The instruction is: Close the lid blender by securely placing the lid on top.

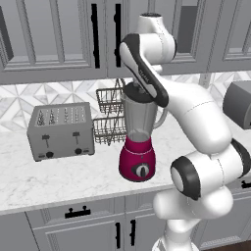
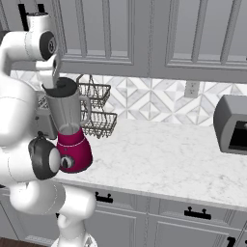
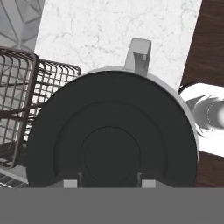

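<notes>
We are finding the lid (image 3: 111, 131) sitting tilted on the rim of the blender (image 1: 138, 139), directly under the gripper (image 3: 110, 181). In the hand view the lid's raised centre knob is lying between the two fingertips (image 3: 70, 183); whether they are pressing on it we cannot tell. The blender is standing upright on the counter (image 2: 159, 154), just in front of the wire baskets (image 1: 109, 115), with the toaster (image 1: 61, 131) beside it.
</notes>
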You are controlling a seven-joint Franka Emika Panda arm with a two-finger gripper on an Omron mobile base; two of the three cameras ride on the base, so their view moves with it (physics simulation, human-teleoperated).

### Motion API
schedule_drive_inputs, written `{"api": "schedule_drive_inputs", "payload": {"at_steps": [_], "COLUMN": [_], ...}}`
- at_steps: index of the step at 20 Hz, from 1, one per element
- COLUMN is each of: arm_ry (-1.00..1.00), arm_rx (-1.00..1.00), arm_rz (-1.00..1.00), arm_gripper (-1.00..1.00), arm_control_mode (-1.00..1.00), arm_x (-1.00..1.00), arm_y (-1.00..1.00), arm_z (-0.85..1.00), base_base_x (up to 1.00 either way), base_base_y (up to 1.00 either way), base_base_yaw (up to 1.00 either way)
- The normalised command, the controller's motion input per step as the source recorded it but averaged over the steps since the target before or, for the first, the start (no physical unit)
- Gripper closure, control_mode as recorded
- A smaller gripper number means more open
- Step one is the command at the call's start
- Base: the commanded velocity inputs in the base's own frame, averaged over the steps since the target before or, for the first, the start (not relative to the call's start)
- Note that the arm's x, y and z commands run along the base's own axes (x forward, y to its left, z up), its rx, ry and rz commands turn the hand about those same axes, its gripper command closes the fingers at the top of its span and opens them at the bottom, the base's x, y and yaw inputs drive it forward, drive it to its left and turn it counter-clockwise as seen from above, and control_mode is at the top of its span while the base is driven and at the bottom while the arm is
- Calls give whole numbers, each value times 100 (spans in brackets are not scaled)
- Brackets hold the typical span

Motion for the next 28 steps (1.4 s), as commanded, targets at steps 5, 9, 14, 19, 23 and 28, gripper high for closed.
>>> {"api": "schedule_drive_inputs", "payload": {"at_steps": [5, 9, 14, 19, 23, 28], "arm_ry": [0, 2, 7, 12, 9, 0], "arm_rx": [-7, -7, -5, -6, -4, 0], "arm_rz": [0, 0, 0, 0, 0, 0], "arm_gripper": [100, 100, 100, 100, 100, -100], "arm_control_mode": [-100, -100, -100, -100, -100, -100], "arm_x": [0, 0, 0, 0, 0, -12], "arm_y": [0, 0, 0, 0, 0, 0], "arm_z": [0, -4, -6, -20, -19, -2], "base_base_x": [0, 0, 0, 0, 0, 0], "base_base_y": [0, 0, 0, 0, 0, 0], "base_base_yaw": [0, 0, 0, 0, 0, 0]}}
